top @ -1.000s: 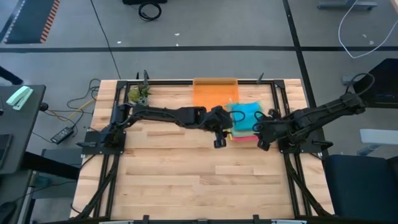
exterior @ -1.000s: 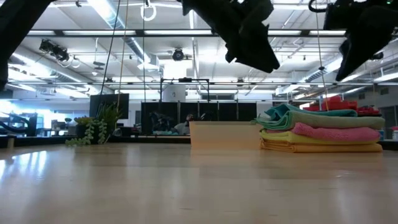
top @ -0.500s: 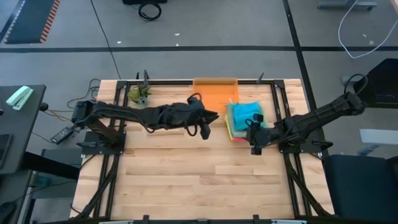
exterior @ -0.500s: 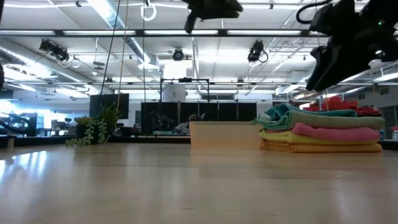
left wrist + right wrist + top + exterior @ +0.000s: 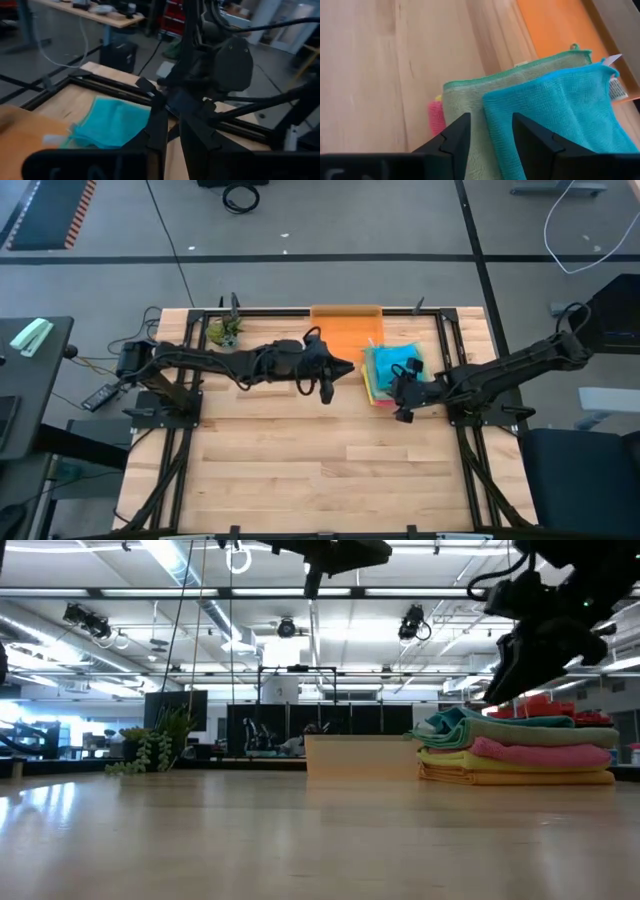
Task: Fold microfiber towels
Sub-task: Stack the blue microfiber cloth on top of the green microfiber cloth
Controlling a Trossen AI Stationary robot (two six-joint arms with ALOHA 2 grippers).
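The right gripper (image 5: 487,131) hangs over the near edge of the stack of microfiber towels (image 5: 390,370), its jaws set a little way apart with nothing between them; through the gap show the sage green towel (image 5: 465,107) and the edge of the teal towel (image 5: 560,110) lying on top of it. A sliver of the pink towel (image 5: 436,115) peeks out beneath. In the low view the right gripper (image 5: 520,665) sits just above the pile, not touching it. The stack rests on the counter (image 5: 300,460) toward its far right, just beside the orange bin (image 5: 345,330).

The left gripper (image 5: 325,385) hovers above the counter just in front of the bin and left of the stack; its jaws stand slightly parted and hold nothing.

Compared with half a second ago, the right gripper has drawn closer to the stack and dropped a little lower, while the left gripper has barely shifted. A second ago the left gripper was right over the towels; it has since pulled back to the left
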